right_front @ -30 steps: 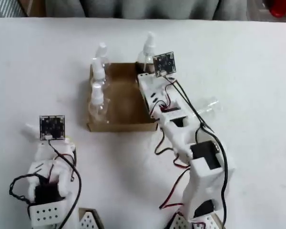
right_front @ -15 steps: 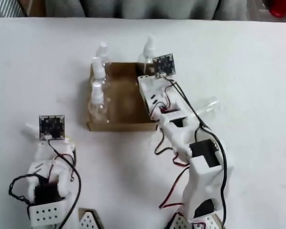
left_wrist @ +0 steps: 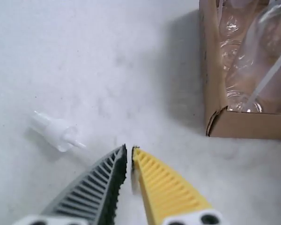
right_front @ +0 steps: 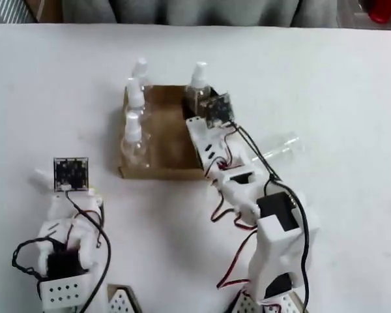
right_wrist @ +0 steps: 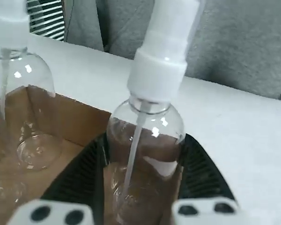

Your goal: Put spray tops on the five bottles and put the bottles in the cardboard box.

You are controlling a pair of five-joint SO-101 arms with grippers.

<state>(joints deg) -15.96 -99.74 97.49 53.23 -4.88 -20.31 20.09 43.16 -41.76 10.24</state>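
My right end effector (right_wrist: 143,180) grips an upright capped bottle (right_wrist: 147,136) at the cardboard box's (right_front: 159,172) far right corner, three capped bottles (right_front: 133,134) lining its left wall, while my left end effector (left_wrist: 129,152) sits closed and empty near a loose spray top (left_wrist: 54,132) on the bench (left_wrist: 84,56).

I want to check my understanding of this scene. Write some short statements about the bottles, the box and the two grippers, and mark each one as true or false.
1. The right gripper is shut on a capped bottle. True.
2. The left gripper grips the loose spray top. False: it is shut on nothing, and the spray top lies on the table beside it.
3. A lying bottle rests on the table outside the cardboard box. True.
4. Five bottles stand in the cardboard box. False: three bottles stand along one wall, and a fourth is in the right gripper.
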